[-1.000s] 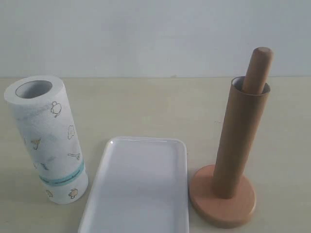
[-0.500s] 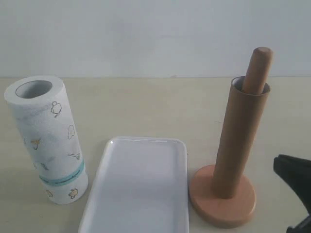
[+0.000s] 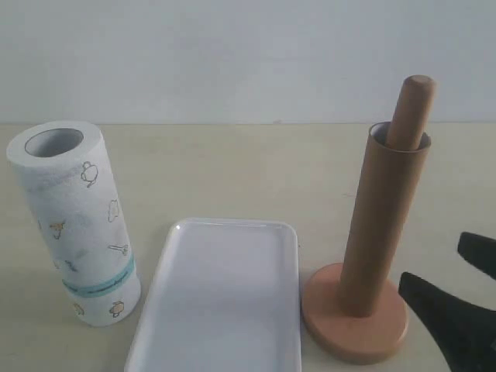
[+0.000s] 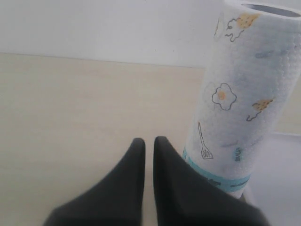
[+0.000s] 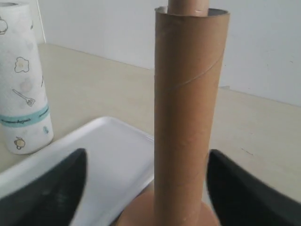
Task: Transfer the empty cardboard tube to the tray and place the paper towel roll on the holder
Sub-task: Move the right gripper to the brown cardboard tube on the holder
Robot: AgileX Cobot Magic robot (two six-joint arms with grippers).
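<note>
Newly arrived beside the holder [image 3: 353, 335]: right end effector [image 3: 432, 260], absent a second ago, only edging into view half a second ago, now close to the disc base. Fingers spread wide, nothing between them. Nothing else displaced.

Empty cardboard tube [image 3: 384, 225]: upright, sleeved over the holder's pole, lower end on the base, rounded pole top protruding above the open rim. Framed squarely between the two dark fingers in the right wrist view, touched by neither. Judged meaning: approach for lifting the tube off the pole just begun, with no grasp yet made and neither part of the task done.

Tray [image 3: 225, 302]: flat on the tabletop [image 3: 232, 170], just beside the holder's base, on the side away from the right end effector. Nothing lying in it.

Paper towel roll [image 3: 81, 225]: standing on end, beyond the tray from the holder and well apart from it. Teal band low, grey core open upward.

Left end effector [image 4: 149, 141]: near the roll's lower part, farther from the holder still, out of the exterior view. Fingers nearly pressed together with only a thin slit between, gripping nothing. Contact with the roll not discernible.

Tabletop: pale beige, matte, faintly grained, level.

Room: plain white wall [image 3: 232, 62] behind the holder, meeting the tabletop in a straight line. Soft, even light.
</note>
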